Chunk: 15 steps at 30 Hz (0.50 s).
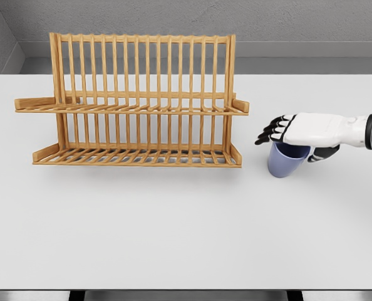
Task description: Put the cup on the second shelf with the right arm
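Right hand (pixel 299 133), fingers extended over the rim of the blue-grey plastic cup (pixel 287 159), was poised to clasp it right of the slatted wooden rack (pixel 133 103), apparently for lifting.

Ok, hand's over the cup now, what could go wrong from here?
The right hand sits across the cup's rim with fingers extended, not visibly wrapped; the grasp may be shallow and slip on lifting. The cup looks slightly tilted, so it could tip. The wooden rack's upper shelf has a raised end piece facing the cup; a low approach may clip it.
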Motion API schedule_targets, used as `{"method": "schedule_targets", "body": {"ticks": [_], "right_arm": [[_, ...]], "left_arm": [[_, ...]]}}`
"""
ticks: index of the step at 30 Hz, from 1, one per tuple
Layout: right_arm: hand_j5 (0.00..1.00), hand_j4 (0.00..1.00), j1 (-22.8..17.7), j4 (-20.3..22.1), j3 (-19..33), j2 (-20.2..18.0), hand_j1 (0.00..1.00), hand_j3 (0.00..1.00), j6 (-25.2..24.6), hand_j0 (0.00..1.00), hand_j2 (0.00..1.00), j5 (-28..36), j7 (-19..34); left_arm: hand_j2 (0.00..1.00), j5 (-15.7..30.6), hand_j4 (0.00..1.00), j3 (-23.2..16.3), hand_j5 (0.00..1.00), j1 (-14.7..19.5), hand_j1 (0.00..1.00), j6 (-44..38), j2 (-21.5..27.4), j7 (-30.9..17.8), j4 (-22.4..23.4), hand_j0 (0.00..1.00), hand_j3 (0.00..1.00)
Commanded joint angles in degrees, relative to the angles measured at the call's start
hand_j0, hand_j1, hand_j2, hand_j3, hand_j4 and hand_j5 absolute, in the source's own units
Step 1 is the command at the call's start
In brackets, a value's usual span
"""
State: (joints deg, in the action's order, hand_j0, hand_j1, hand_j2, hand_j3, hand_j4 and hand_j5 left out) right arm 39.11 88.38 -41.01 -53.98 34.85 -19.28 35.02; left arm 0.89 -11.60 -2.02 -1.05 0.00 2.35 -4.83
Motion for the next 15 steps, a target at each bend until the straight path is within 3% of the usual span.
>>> {"method": "schedule_targets", "body": {"ticks": [1,3,5,15], "right_arm": [[1.00,1.00,0.0,-0.1,0.0,-0.1,1.00,1.00,-0.6,1.00,1.00,0.3,0.0],[0.86,0.86,0.0,-0.2,0.0,-0.1,0.86,0.86,-0.7,0.86,0.86,0.3,0.0],[0.81,0.81,0.0,-0.1,0.0,-0.1,0.81,0.81,-0.7,0.81,0.81,0.3,0.0],[0.70,0.70,0.0,-0.2,0.0,-0.1,0.70,0.70,-0.9,0.70,0.70,0.3,0.0]], "left_arm": [[1.00,0.0,1.00,0.0,1.00,0.0,1.00,0.1,0.0,-0.1,0.0,1.00,1.00],[1.00,0.0,1.00,0.0,1.00,0.0,1.00,0.0,0.0,0.0,0.0,1.00,1.00],[1.00,0.0,1.00,0.0,1.00,0.0,1.00,0.0,0.0,-0.1,0.0,1.00,1.00],[1.00,0.0,1.00,0.0,1.00,0.0,1.00,0.0,0.0,-0.1,0.1,1.00,1.00]]}}
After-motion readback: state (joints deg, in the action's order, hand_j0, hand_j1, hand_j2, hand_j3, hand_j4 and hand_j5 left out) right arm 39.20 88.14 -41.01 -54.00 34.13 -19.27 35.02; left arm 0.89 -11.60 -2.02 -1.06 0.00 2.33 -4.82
